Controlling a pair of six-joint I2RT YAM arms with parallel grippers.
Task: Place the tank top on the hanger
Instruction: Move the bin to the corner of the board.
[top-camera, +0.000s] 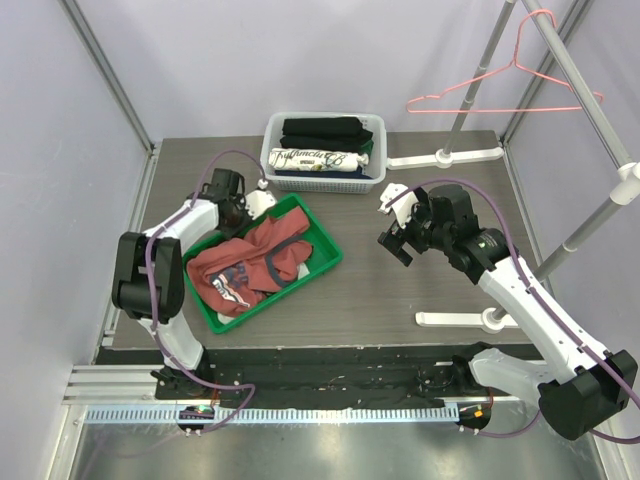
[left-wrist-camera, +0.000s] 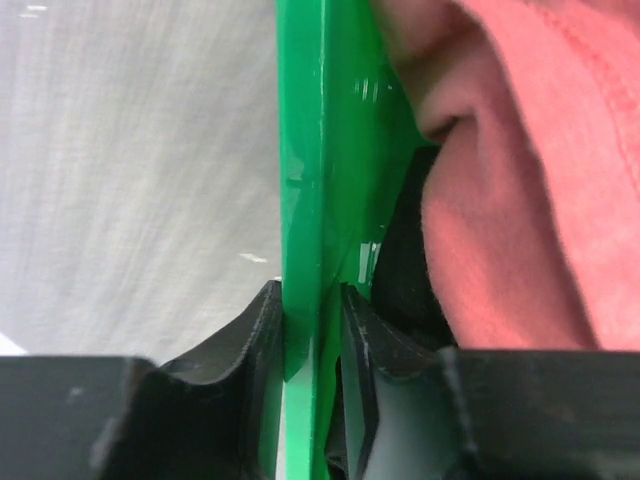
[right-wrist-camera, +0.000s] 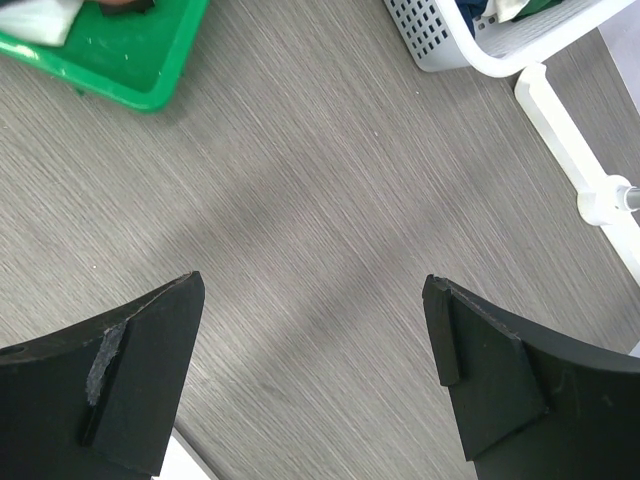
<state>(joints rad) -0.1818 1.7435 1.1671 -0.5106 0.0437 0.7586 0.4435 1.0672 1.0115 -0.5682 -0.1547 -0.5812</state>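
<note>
The tank top (top-camera: 262, 258) lies crumpled in the green tray (top-camera: 290, 292), not yet lifted. At the tray's far-left long side, the left claw (top-camera: 232, 205) pinches the tray's wall, not cloth. The right claw (top-camera: 398, 232) gapes wide over the worktop (top-camera: 400, 300), right of the tray. The hanger (top-camera: 505, 102) hangs well beyond the tray, to its right.

This looks like the pick-up step: the left claw should release the wall and take fabric. The chest lettering is folded and unreadable.

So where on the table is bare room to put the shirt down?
Free: the table between the green tray and the rack foot, under the open right tool. Crowded: the back left, where tray and white basket sit close.
</note>
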